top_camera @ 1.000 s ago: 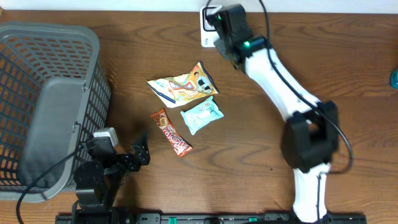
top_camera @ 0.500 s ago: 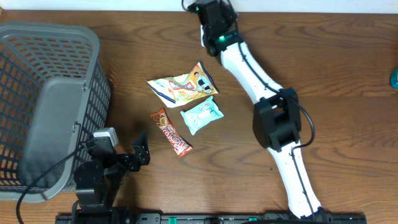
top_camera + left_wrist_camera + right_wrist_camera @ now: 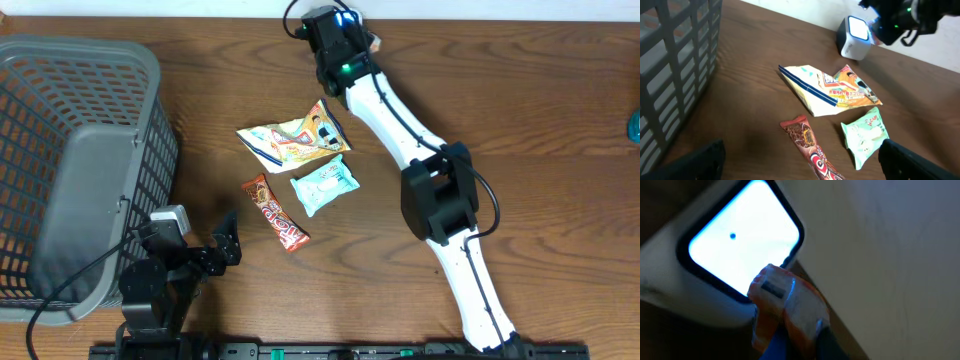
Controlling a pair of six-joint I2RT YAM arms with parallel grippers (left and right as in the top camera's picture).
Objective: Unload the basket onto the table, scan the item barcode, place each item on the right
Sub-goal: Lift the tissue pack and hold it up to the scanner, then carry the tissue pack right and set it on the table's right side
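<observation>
Three packets [image 3: 293,139] [image 3: 324,185] [image 3: 274,212] on table [image 3: 560,200], fourth packet [image 3: 785,307] in right hand [image 3: 797,340], one scanner [image 3: 735,245]

My right arm [image 3: 400,120] stretches to the far edge of the table [image 3: 540,80]. There my right gripper [image 3: 362,42] is clamped, with a scrap of orange packet [image 3: 373,43] showing at its tip. Mid-table lie a large snack bag [image 3: 293,138], a pale blue pouch [image 3: 323,184] and a red bar [image 3: 275,212]. My left gripper [image 3: 226,243] rests spread wide at near left, beside the grey basket [image 3: 90,60].
</observation>
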